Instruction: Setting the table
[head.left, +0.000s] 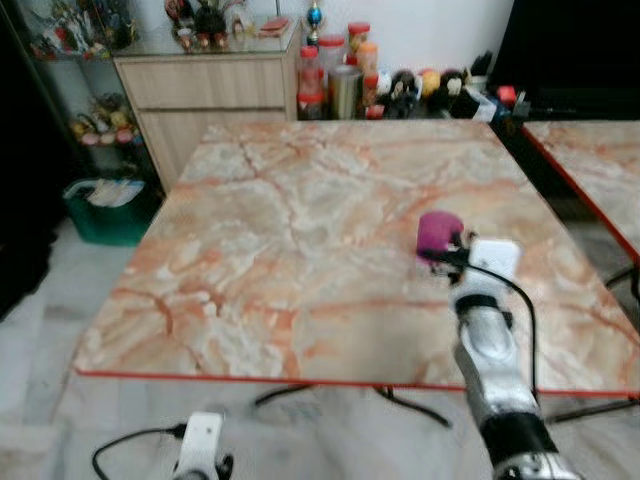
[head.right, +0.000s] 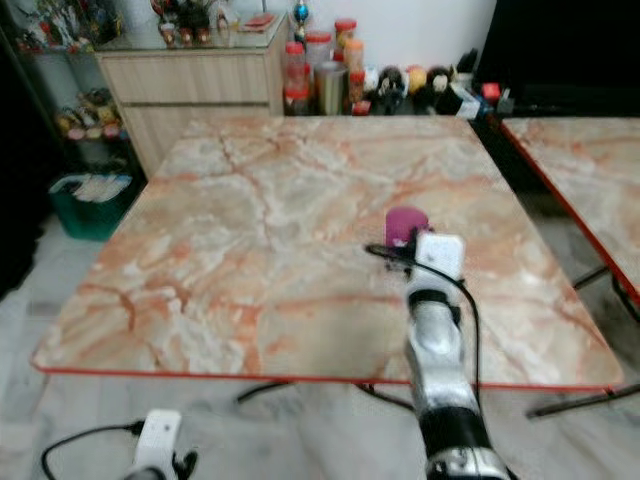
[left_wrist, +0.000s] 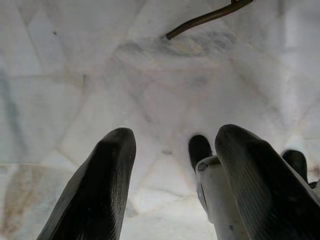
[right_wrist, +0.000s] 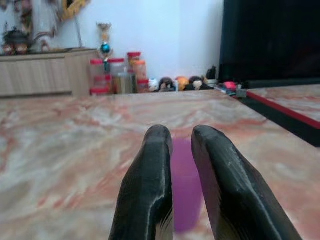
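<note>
**Purple cup standing on the marble table**

The right gripper (right_wrist: 179, 145) reaches over the right half of the table (head.left: 300, 230), its two fingers (right_wrist: 150, 185) nearly together and close to a purple cup (head.left: 438, 234) that stands on the marble. The left gripper (left_wrist: 175, 165) hangs low beside the table's near edge, its fingers spread apart and holding nothing, above the pale floor (left_wrist: 100, 75).

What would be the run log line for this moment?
right gripper: nearly shut, near purple plastic cup | on marble-pattern table | left gripper: open, idle over floor
</note>
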